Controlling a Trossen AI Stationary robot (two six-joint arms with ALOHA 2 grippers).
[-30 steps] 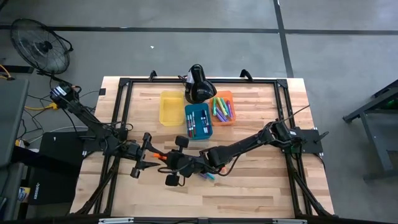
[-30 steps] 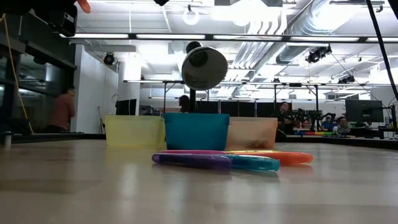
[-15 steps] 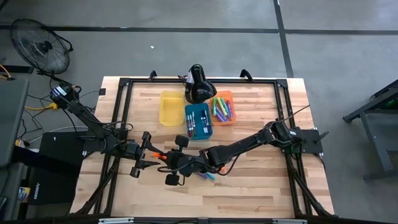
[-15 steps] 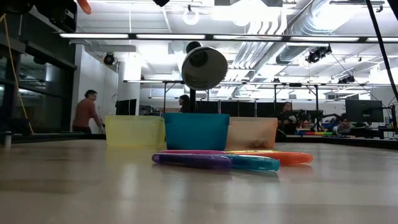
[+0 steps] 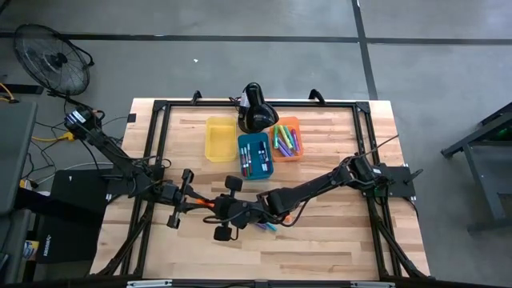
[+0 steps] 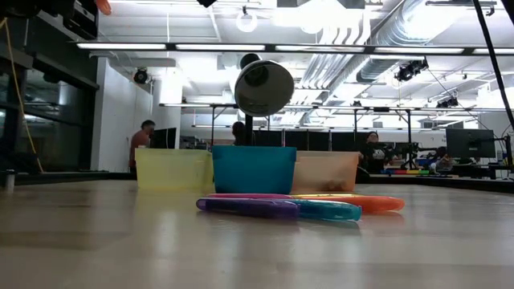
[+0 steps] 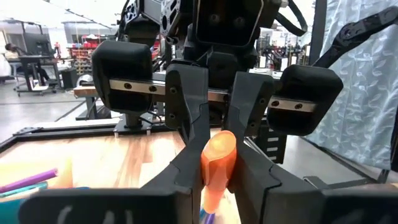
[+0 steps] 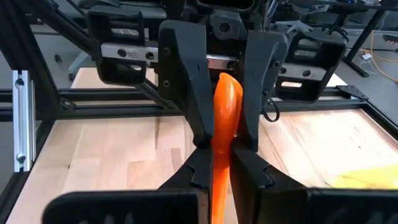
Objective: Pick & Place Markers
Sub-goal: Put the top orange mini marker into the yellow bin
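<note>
L gripper (image 5: pixel 198 203) and R gripper (image 5: pixel 214 206) meet nose to nose above the table's front-centre, both clamped narrow on one orange marker (image 5: pixel 207 204) between them. In the L wrist view the marker's rounded end (image 7: pixel 217 163) sits between the L gripper's fingers (image 7: pixel 188 118); in the R wrist view the same marker (image 8: pixel 224 134) stands between the R gripper's fingers (image 8: pixel 185 81), running back toward the camera. L arm comes in from 9 o'clock, R arm from 3 o'clock.

Just off the R gripper toward 3 o'clock, a few loose markers (image 5: pixel 266 226) lie on the table (image 5: pixel 336 248); the low view shows them as purple (image 6: pixel 249 208), teal (image 6: pixel 329 210) and orange (image 6: pixel 369 204), touching or overlapping.

Toward 12 o'clock sit 3 bins side by side: yellow bin (image 5: pixel 210 148), blue bin (image 5: pixel 268 166) w/ markers inside (image 5: pixel 248 160), orange bin (image 5: pixel 298 126) w/ more markers (image 5: pixel 285 140). A black lamp (image 5: pixel 254 108) stands just behind them.

Low view, room behind: a person (image 6: pixel 143 136) at far left.
</note>
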